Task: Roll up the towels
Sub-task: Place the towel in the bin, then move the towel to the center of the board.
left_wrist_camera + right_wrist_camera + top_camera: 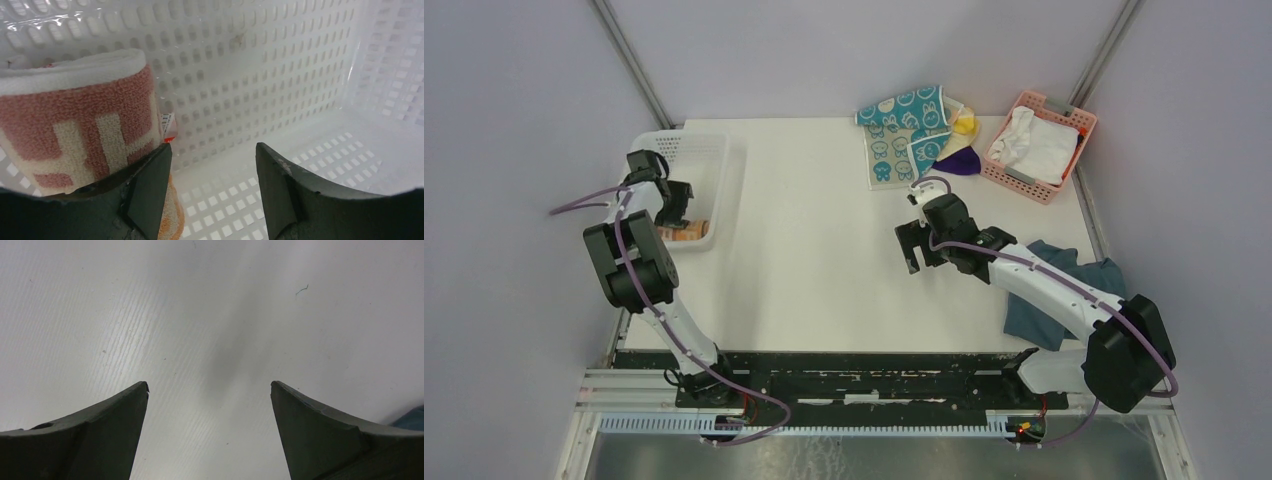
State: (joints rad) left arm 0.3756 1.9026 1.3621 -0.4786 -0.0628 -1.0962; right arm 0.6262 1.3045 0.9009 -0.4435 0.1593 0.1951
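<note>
A rolled peach-orange printed towel (686, 232) lies in the white basket (709, 150) at the table's left; it fills the left of the left wrist view (75, 120). My left gripper (674, 212) is open inside the basket, its left finger beside the roll (212, 152). A teal towel with white rabbit faces (902, 125) lies unrolled at the back, with a pale yellow towel (965, 122) and a deep purple towel (959, 162) beside it. My right gripper (912, 250) is open and empty over bare table (210, 385), in front of the teal towel.
A pink basket (1062, 112) with a white cloth (1034, 145) stands at the back right. A larger dull blue-grey cloth (1049, 300) lies under my right arm near the table's right edge; a corner shows in the right wrist view (412, 417).
</note>
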